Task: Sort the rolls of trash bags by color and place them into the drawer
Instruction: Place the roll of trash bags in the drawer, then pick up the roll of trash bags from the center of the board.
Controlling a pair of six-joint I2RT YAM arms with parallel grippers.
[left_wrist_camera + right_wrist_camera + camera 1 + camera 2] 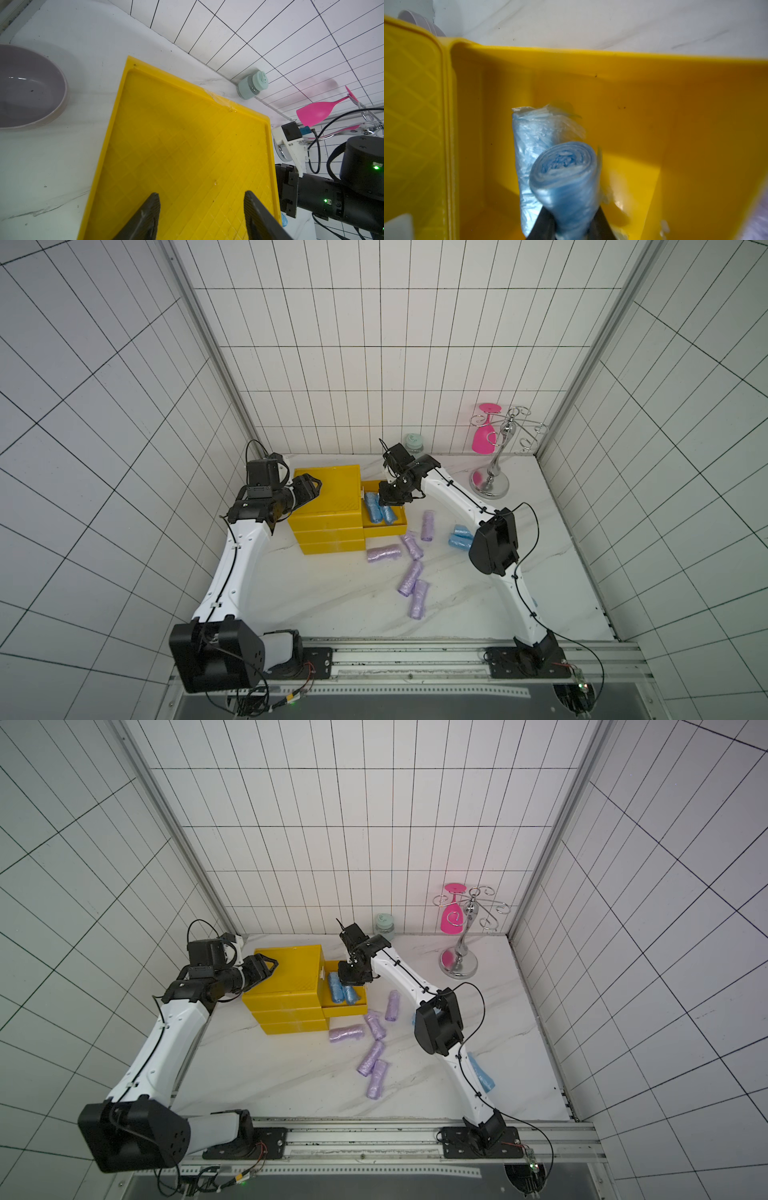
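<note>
Right pincer (570, 230): pinching blue roll (389, 516) in drawer (384, 531)
Roll axis: running 12 to 6 o'clock
Left pincer (201, 218): hovering spread over cabinet (187, 145)

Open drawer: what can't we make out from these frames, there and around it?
Far end of the open drawer: in both top views the right gripper covers it, so the roll count is unsure.
The held blue roll: right wrist view, blurred; grip cut off by the picture's edge.
The closed drawers: contents hidden behind their fronts, every view.
The blue rolls on the table: the right arm's elbow overlaps them in both top views.
</note>
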